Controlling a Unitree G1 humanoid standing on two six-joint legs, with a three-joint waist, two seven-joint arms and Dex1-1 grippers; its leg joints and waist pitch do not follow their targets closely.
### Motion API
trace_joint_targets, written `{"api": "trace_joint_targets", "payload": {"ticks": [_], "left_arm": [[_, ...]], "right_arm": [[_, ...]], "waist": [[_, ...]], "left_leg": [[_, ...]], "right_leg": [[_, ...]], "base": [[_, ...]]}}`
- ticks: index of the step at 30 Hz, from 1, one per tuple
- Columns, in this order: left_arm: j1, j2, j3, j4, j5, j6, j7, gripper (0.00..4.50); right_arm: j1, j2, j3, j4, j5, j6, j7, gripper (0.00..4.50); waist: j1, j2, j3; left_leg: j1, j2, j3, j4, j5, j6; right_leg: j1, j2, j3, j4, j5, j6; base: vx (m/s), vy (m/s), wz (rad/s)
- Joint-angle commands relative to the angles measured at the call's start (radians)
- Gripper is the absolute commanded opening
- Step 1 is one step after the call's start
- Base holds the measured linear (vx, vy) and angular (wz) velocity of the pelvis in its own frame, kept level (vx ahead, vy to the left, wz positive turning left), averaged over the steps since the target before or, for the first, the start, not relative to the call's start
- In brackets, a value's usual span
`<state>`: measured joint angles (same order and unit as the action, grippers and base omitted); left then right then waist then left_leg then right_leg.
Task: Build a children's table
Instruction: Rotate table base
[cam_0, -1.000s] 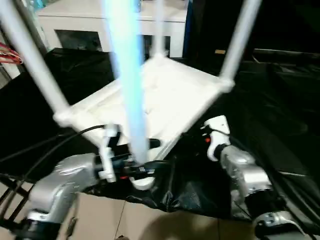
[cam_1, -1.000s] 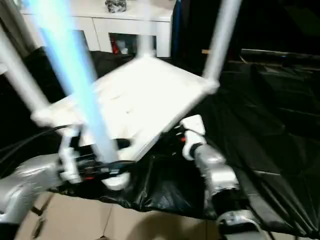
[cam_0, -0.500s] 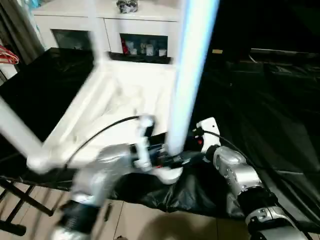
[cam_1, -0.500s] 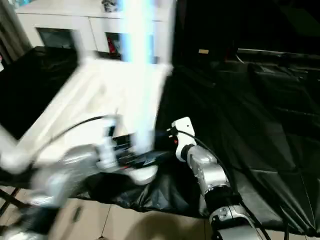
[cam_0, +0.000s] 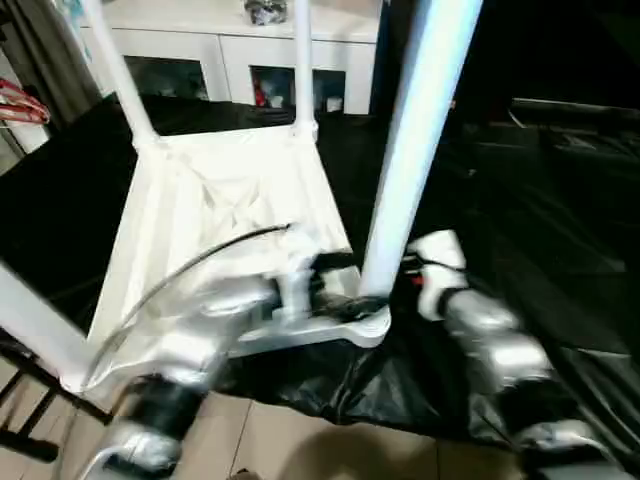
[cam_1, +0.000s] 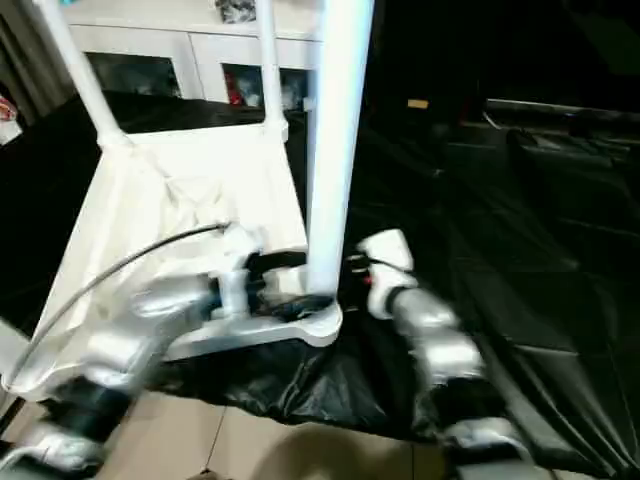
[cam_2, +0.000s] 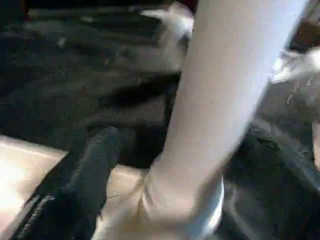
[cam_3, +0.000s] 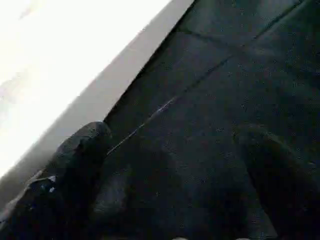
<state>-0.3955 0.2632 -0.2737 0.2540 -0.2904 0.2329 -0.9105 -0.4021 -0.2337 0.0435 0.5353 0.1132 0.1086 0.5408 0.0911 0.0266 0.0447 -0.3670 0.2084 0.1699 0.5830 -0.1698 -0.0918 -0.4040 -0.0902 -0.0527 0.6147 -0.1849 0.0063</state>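
The white children's table (cam_0: 215, 195) lies upside down on black cloth, ribbed underside up. Its legs stand upward: two at the far corners (cam_0: 120, 75) (cam_0: 302, 60), one at the near left (cam_0: 30, 320) and one at the near right (cam_0: 410, 150). My left gripper (cam_0: 340, 292) is open around the base of the near-right leg, by the corner socket. In the left wrist view one black finger (cam_2: 97, 165) lies beside that leg (cam_2: 215, 115). My right gripper (cam_3: 170, 170) is open over the cloth just right of that corner, with the table's rim (cam_3: 100, 95) beside it.
A white cabinet with glass doors (cam_0: 230, 50) stands behind the work surface. Black cloth (cam_0: 530, 200) covers the surface and hangs over its near edge. Tiled floor (cam_0: 300, 445) lies below, with a black frame (cam_0: 20, 400) at the lower left.
The table has turned on the cloth. The near-right leg and my left gripper have swung from the near left to beside my right gripper, which has stayed roughly in place.
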Motion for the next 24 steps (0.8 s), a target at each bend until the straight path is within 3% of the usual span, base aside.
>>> {"api": "trace_joint_targets", "payload": {"ticks": [1, 7, 8, 10, 12, 16, 17, 20, 21, 24], "left_arm": [[0.01, 0.044, 0.014, 0.007, 0.052, 0.002, 0.043, 4.01], [0.003, 0.053, 0.059, 0.04, 0.066, -0.014, 0.092, 3.43], [0.004, 0.068, 0.066, 0.033, 0.058, -0.019, 0.069, 3.29], [0.005, 0.073, 0.066, 0.03, 0.056, -0.02, 0.061, 3.29], [0.022, 0.093, 0.056, -0.011, 0.032, 0.005, 0.002, 3.04], [0.042, 0.123, 0.026, -0.064, 0.015, 0.038, -0.06, 2.87], [0.045, 0.127, 0.02, -0.07, 0.014, 0.044, -0.068, 2.6], [0.066, 0.164, -0.027, -0.12, 0.022, 0.093, -0.117, 2.47], [0.066, 0.164, -0.027, -0.12, 0.022, 0.093, -0.117, 2.32], [0.069, 0.171, -0.04, -0.13, 0.032, 0.098, -0.12, 2.05]], "right_arm": [[0.032, -0.027, -0.004, -0.076, 0.012, 0.027, 0.032, 4.5], [0.081, -0.065, -0.007, -0.168, 0.024, 0.061, 0.063, 4.5], [0.119, -0.099, 0.007, -0.243, 0.04, 0.088, 0.117, 4.5], [0.128, -0.108, 0.011, -0.261, 0.044, 0.094, 0.13, 4.5], [0.156, -0.147, 0.028, -0.317, 0.055, 0.123, 0.184, 4.5], [0.186, -0.21, 0.047, -0.368, 0.053, 0.152, 0.25, 4.5], [0.189, -0.219, 0.047, -0.371, 0.052, 0.153, 0.257, 4.5], [0.204, -0.283, 0.041, -0.394, 0.051, 0.164, 0.306, 4.5], [0.204, -0.283, 0.041, -0.394, 0.051, 0.164, 0.306, 4.5], [0.212, -0.3, 0.035, -0.411, 0.056, 0.175, 0.321, 4.5]], "waist": [[0.007, -0.013, -0.061], [0.007, -0.015, -0.06], [0.008, -0.024, -0.06], [0.015, -0.02, -0.062], [0.015, -0.026, -0.062], [0.016, -0.024, -0.058], [0.014, -0.025, -0.056], [0.019, -0.016, -0.056], [0.017, -0.021, -0.056], [0.016, -0.021, -0.055]], "left_leg": [[0.005, 0.009, 0.005, -0.067, -0.234, 0.032], [0.003, 0.008, 0.005, -0.069, -0.241, 0.023], [0.002, 0.007, 0.006, -0.067, -0.237, 0.028], [0.002, 0.009, 0.004, -0.067, -0.217, 0.038], [0.0, 0.007, 0.006, -0.066, -0.2, 0.042], [0.002, 0.011, 0.006, -0.068, -0.226, 0.043], [0.001, 0.009, 0.007, -0.069, -0.236, 0.04], [0.004, 0.012, 0.004, -0.07, -0.25, 0.034], [0.003, 0.01, 0.005, -0.069, -0.25, 0.035], [0.003, 0.009, 0.005, -0.069, -0.255, 0.033]], "right_leg": [[0.052, -0.033, 0.031, -0.072, -0.206, -0.17], [0.048, -0.035, 0.031, -0.075, -0.231, -0.169], [0.05, -0.033, 0.031, -0.077, -0.23, -0.162], [0.051, -0.035, 0.033, -0.072, -0.2, -0.158], [0.052, -0.034, 0.032, -0.071, -0.182, -0.166], [0.049, -0.036, 0.032, -0.075, -0.22, -0.17], [0.047, -0.036, 0.032, -0.078, -0.244, -0.166], [0.048, -0.037, 0.034, -0.078, -0.259, -0.159], [0.047, -0.035, 0.033, -0.079, -0.253, -0.161], [0.047, -0.035, 0.032, -0.081, -0.264, -0.164]], "base": [[0.0, 0.0, 0.0], [0.0, 0.0, 0.0], [0.0, 0.0, 0.0], [0.0, 0.0, 0.0], [0.0, 0.0, 0.0], [0.0, 0.0, 0.0], [0.0, 0.0, 0.0], [0.0, 0.0, 0.0], [0.0, 0.0, 0.0], [0.0, 0.0, 0.0]]}}
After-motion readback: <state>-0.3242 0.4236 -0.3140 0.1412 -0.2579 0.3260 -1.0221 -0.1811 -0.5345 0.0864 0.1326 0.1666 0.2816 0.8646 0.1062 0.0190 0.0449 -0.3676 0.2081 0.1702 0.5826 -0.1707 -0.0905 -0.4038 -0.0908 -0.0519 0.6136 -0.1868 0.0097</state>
